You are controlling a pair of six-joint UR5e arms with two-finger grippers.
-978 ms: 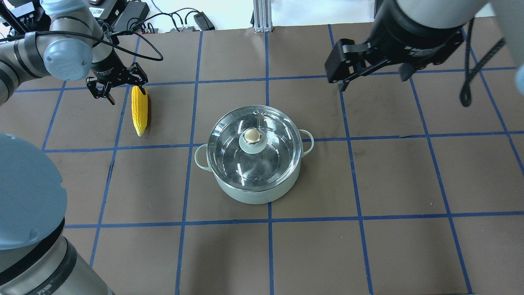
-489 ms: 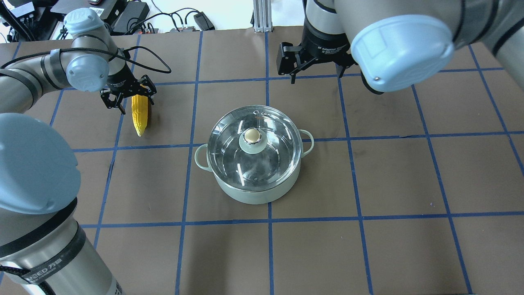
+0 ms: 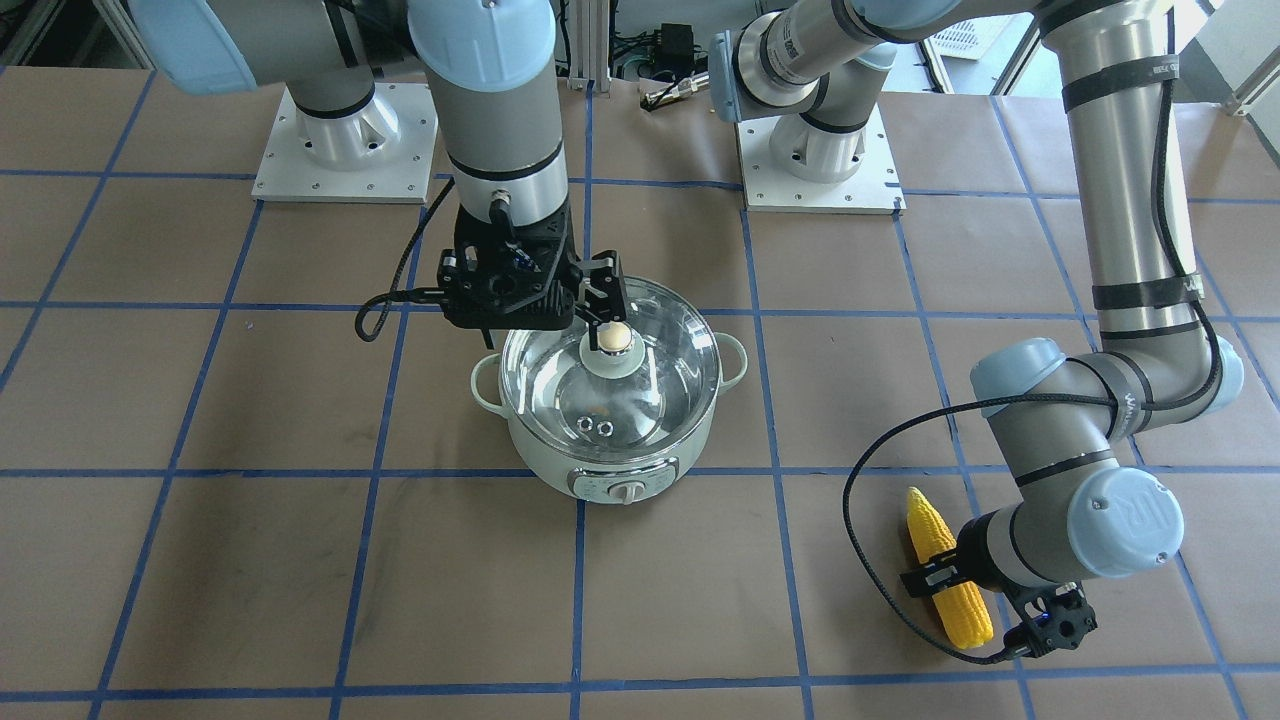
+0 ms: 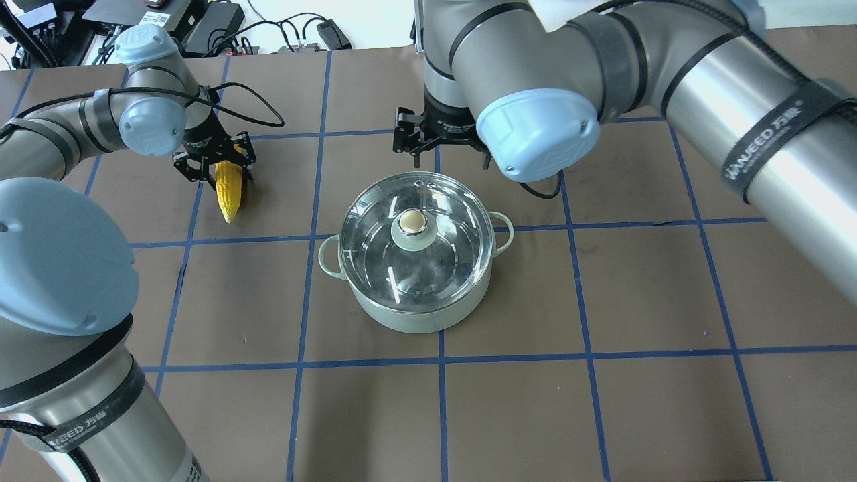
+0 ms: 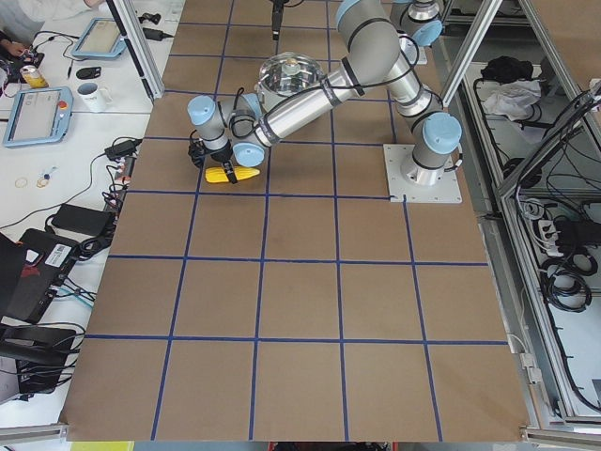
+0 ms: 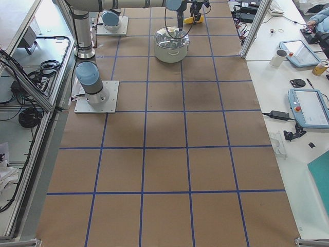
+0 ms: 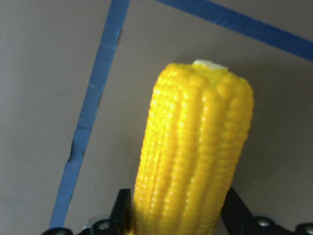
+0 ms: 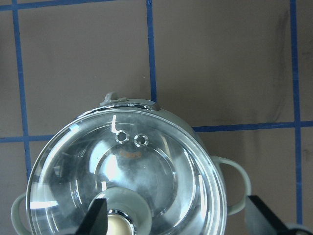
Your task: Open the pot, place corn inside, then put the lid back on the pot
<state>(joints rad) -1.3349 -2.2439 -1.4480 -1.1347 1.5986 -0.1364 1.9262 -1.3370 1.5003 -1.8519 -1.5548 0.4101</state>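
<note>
The mint-green pot (image 4: 428, 316) stands mid-table with the glass lid (image 4: 375, 249) shut on it; the lid also shows in the right wrist view (image 8: 161, 171). My right gripper (image 4: 450, 158) hangs open above the lid's far part. In the front view it (image 3: 603, 305) is just over the gold knob (image 3: 610, 338). The yellow corn (image 4: 228, 195) lies on the table at the far left. My left gripper (image 4: 215, 166) is open and straddles its thick end, one finger on each side. In the left wrist view the corn (image 7: 195, 156) fills the gap between the fingers.
Blue tape lines grid the brown table. Cables and power bricks (image 4: 221, 27) and an aluminium post (image 4: 428, 27) lie beyond its far edge. The arms' base plates (image 3: 345, 150) sit on the robot's side. The right arm's big elbow (image 4: 539, 130) hangs near the pot.
My right arm has swung left, bringing its open gripper from the far right to above the pot. My left gripper has moved down to straddle the corn's thick end.
</note>
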